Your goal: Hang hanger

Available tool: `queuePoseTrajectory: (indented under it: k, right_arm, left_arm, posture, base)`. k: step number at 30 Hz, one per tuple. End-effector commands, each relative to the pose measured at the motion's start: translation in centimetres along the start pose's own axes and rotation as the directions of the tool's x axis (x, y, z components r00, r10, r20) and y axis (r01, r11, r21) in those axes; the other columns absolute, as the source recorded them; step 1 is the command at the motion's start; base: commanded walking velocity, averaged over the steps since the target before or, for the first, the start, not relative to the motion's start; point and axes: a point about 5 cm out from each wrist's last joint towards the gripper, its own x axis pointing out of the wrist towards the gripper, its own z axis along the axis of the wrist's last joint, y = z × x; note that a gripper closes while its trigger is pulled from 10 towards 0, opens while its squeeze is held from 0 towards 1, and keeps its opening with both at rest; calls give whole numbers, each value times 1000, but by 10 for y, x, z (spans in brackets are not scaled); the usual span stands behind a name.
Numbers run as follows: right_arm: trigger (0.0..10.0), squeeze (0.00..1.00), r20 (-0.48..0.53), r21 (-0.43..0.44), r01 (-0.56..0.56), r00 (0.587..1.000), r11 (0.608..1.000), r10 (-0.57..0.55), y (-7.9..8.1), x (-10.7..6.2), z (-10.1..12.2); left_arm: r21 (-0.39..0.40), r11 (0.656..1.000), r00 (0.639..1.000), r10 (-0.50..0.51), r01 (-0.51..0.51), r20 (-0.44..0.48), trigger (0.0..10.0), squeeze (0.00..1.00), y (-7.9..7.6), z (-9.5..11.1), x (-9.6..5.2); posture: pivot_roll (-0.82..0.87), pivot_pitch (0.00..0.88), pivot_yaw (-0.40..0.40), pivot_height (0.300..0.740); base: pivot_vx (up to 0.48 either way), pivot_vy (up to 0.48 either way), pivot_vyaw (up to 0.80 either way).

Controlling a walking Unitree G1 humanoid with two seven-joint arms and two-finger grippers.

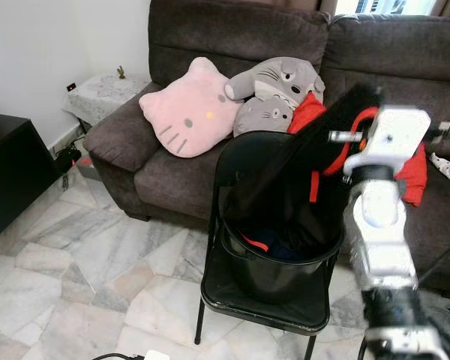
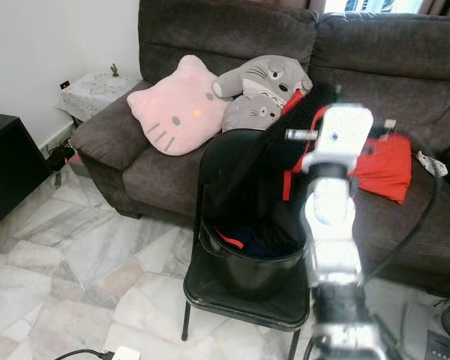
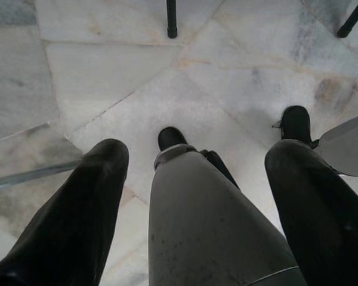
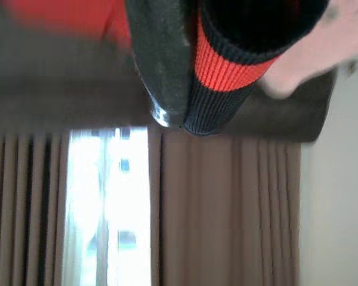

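The right gripper (image 4: pixel 185 89) is raised at the right of the scene, above the far edge of the chair, and is closed on the ribbed black-and-red cuff of a black knitted garment with red trim (image 1: pixel 285 187). In the right wrist view one black finger (image 4: pixel 161 71) is seen pressed against that cuff, with brown curtains (image 4: pixel 227 214) and a bright window (image 4: pixel 107 202) beyond, so the wrist is judged to be tilted upward to lift the cloth clear. The garment is drawn taut from the gripper down into a round black plastic bucket (image 1: pixel 285 274), where its lower part is gathered with other dark clothes; it is held high so that it can be pulled free of the bucket. The bucket stands on the seat of a black folding metal chair (image 1: pixel 232 292), which keeps the laundry within reach of the arm.

No hanger can be made out in any view, so the place of the task's thing cannot be told; the garment is judged to be the piece meant for hanging.

Behind the chair stands a dark grey fabric sofa (image 1: pixel 210 45), bearing a pink cat-face cushion (image 1: pixel 191 109), a grey plush toy (image 1: pixel 274 90) and a red cloth (image 2: pixel 382 169). The left gripper (image 3: pixel 191 179) hangs idle near the marble floor (image 1: pixel 75 255), its fingers spread apart and holding nothing.
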Motion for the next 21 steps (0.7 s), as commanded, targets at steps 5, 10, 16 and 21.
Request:
queuePoseTrajectory:
  k: [5, 10, 16, 21]
  right_arm:
    - [10000, 0, -166, 107, -9, 986, 994, 27, 13, -40, -20]
    - [10000, 0, -211, 72, 25, 977, 997, -9, -2, -51, -25]
    - [10000, 0, -255, 52, 145, 959, 988, -127, -25, -53, -29]
    - [10000, 0, -257, 52, 109, 962, 993, -92, -19, -56, -27]
  left_arm:
    - [-21, 1000, 1000, 15, -16, -25, 10000, 0, 3, -7, -2]
    - [-43, 999, 999, 27, -28, -26, 10000, 0, 4, -8, -2]
    - [-60, 998, 999, 31, -33, -22, 10000, 0, 3, -11, -3]
    - [-49, 998, 999, 27, -28, -27, 10000, 0, 3, -13, -3]
  posture:
    - [-77, 102, 18, 740]
    - [-68, 111, 2, 740]
    - [-36, 110, -13, 740]
    - [-39, 106, -11, 740]
  base:
    - [0, 0, 0]
    - [0, 0, 0]
    - [0, 0, 0]
    - [0, 0, 0]
